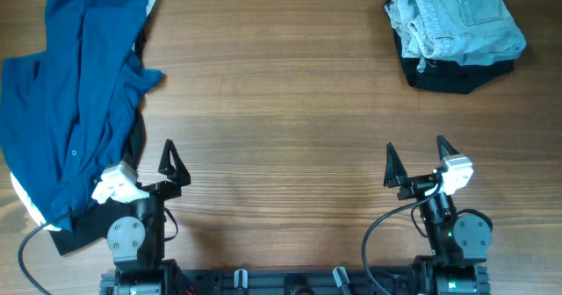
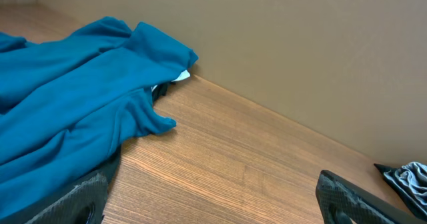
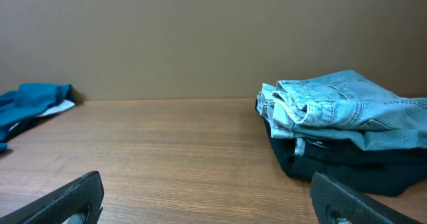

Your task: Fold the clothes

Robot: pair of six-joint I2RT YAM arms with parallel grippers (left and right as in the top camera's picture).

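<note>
On the left side of the table, the teal shirt lies crumpled, long axis running 12-to-6, just at 10 o'clock from the left gripper, way nearer it than the right gripper, and both are gaping wide and empty.

Centre of the surface lies bare, passable. The shirt covers the left side; folded jeans occupy the far-right corner.
</note>
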